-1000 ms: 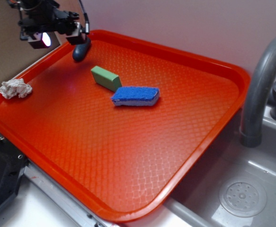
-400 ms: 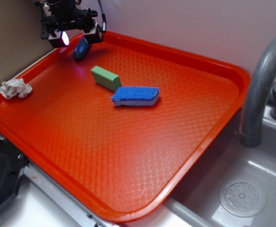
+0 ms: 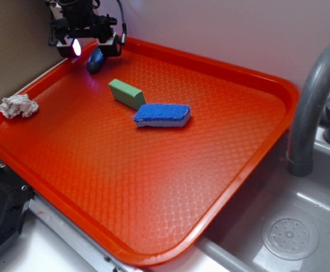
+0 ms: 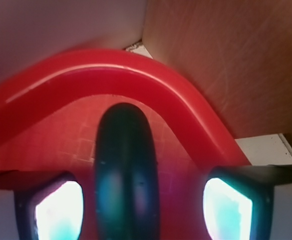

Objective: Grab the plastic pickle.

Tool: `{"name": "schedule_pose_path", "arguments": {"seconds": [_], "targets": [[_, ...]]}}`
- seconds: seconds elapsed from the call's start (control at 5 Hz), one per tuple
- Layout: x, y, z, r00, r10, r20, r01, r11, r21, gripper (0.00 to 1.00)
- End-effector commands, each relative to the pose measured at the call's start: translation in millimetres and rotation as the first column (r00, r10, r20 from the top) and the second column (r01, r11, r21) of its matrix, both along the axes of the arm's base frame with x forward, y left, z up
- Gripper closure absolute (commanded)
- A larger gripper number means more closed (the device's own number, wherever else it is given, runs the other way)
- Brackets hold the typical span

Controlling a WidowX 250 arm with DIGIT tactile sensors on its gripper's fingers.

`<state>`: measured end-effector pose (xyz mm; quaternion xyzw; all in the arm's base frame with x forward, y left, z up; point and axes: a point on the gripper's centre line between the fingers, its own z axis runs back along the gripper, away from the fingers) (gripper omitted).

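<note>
Dark blue-green, the plastic pickle (image 4: 125, 175) lies in the red tray's (image 3: 221, 170) far corner between your spread end effector (image 4: 135, 210) pads, so lower straight and close evenly across its width, keeping clear of the rim.

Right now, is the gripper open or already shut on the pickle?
Open. In the wrist view the gripper has a finger on each side of the plastic pickle, with red tray visible between.
</note>
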<state>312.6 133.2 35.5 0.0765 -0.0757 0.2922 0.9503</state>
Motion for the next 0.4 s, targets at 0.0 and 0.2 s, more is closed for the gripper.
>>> {"name": "schedule_pose_path", "arguments": {"seconds": [0.0, 0.2], "targets": [[2.6, 16.4, 13.2, 0.999, -0.037, 0.037, 0.04, 0.995, -0.087, 1.0], [0.8, 15.9, 16.0, 0.998, -0.032, 0.046, 0.035, 0.998, -0.055, 1.0]]}}
